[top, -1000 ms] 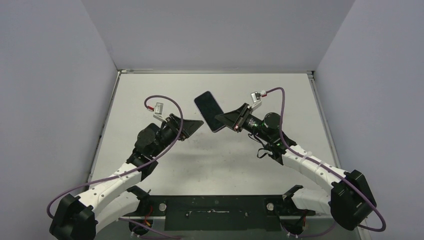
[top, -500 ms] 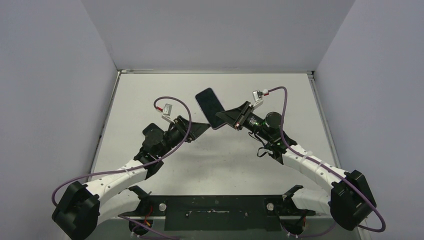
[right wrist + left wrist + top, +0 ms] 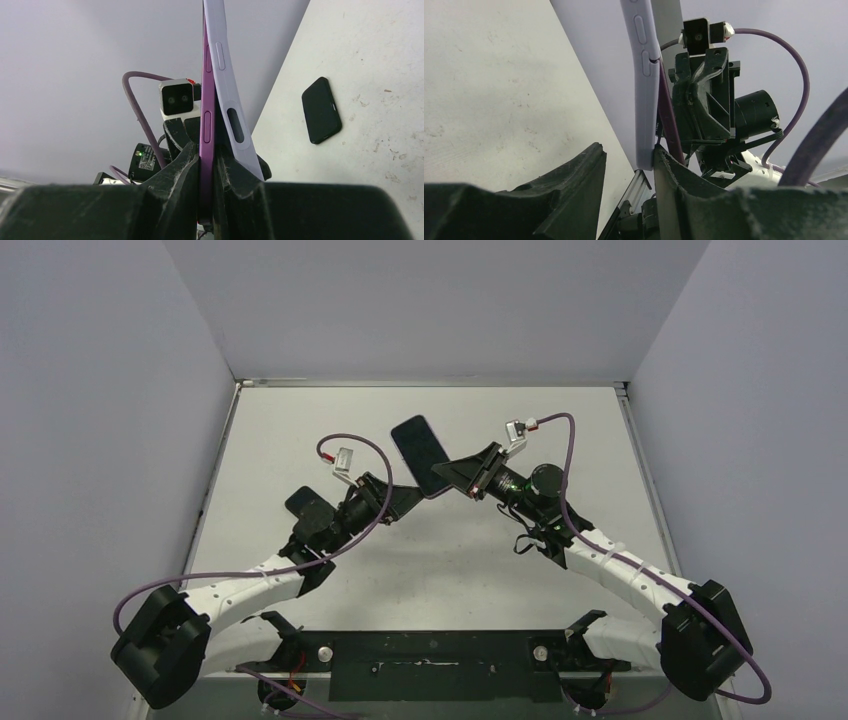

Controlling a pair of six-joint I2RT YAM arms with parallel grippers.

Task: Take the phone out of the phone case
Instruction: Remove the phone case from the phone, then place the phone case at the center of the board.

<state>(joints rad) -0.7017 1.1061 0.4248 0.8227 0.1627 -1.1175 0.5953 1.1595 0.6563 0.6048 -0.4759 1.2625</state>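
Note:
My right gripper holds the phone up above the table, dark screen facing up. In the right wrist view its jaws are shut on the purple phone's edge, and the lilac case peels away outside the right finger. My left gripper is open just below the phone's near end. In the left wrist view the lilac case's bottom corner sits between the fingers, touching the right fingertip. The purple phone edge stands apart from the case there.
A black phone-shaped slab lies flat on the white table; it seems to show beside the left arm in the top view. Purple cables loop over both wrists. Grey walls close in the table on three sides.
My left arm has swung right, bringing its open fingers from beside the phone to the case's bottom corner. The right gripper and the phone have barely moved.

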